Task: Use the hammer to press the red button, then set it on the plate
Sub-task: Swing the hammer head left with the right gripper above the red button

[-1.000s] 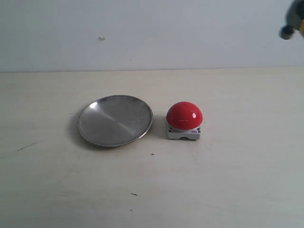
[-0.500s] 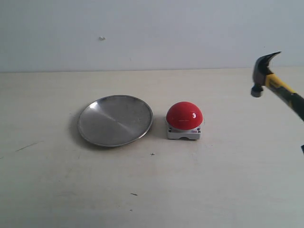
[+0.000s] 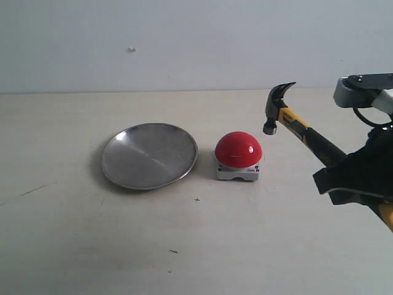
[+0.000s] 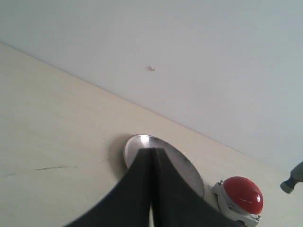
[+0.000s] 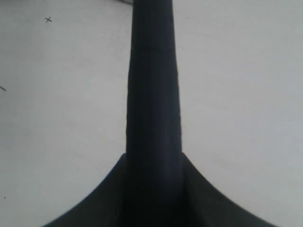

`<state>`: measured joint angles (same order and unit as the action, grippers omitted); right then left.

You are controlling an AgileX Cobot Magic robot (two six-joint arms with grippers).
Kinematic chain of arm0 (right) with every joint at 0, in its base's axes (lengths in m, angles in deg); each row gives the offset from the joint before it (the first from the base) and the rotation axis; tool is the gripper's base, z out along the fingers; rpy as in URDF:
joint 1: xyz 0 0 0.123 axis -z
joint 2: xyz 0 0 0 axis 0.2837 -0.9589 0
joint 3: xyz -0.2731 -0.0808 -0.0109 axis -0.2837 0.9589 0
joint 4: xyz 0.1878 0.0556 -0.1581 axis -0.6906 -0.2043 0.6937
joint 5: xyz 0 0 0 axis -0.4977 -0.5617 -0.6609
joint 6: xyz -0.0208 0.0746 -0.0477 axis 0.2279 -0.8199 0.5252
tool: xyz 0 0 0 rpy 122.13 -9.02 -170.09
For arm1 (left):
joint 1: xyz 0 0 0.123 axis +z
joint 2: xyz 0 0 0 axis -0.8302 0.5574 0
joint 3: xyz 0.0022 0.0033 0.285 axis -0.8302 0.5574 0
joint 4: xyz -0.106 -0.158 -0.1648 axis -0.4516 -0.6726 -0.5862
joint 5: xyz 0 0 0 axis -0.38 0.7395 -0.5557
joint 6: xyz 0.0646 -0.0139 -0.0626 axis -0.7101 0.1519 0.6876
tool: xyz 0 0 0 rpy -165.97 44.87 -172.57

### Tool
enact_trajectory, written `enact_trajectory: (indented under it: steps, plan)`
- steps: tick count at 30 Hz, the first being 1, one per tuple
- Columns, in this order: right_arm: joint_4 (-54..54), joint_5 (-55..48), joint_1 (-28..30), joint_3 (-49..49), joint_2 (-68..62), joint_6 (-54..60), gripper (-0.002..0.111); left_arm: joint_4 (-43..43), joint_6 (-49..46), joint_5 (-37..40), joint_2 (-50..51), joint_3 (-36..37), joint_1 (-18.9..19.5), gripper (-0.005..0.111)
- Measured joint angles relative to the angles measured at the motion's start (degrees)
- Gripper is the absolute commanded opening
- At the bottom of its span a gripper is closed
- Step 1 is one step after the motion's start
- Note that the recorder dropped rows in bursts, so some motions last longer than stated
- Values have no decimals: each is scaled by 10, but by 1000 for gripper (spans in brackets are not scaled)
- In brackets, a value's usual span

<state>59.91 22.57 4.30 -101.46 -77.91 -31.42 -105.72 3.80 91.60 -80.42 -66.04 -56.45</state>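
- Exterior view: nearest, at the right edge, the black right tool (image 3: 351, 177) is clamped around the black handle of a claw hammer (image 3: 293, 125) with a dark metal head and a yellow neck. A bit of the yellow handle end shows on the near side of the tool.
- Right wrist view: the hammer handle (image 5: 152, 85) runs straight out between the two fingers of the right tool (image 5: 154, 189), which press on it from both sides above the pale table (image 5: 246, 71).
- From the tool the hammer slants up and to the left. Its head hangs in the air just right of a glossy red dome button (image 3: 238, 149) on a small square grey base, higher than the dome and not touching it.
- The button stands on the pale wooden table (image 3: 245, 246) near the middle. A round shallow silver metal plate (image 3: 149, 155) lies just beside it on the left, a narrow gap between them.
- Left wrist view: the two black fingers of the left tool (image 4: 151, 189) are pressed together with only a thin seam, holding nothing. Beyond them lie the plate (image 4: 142, 144), the button (image 4: 242, 195) and the hammer head (image 4: 293, 177).
- Farthest, a plain pale wall (image 3: 184, 43) rises behind the table.
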Motion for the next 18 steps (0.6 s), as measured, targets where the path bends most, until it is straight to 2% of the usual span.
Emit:
enact_trajectory:
  steps: [18]
  plan:
    - [-26, 58, 0, -36, -54, 39, 0, 1, 0, 0, 0, 0, 0, 0]
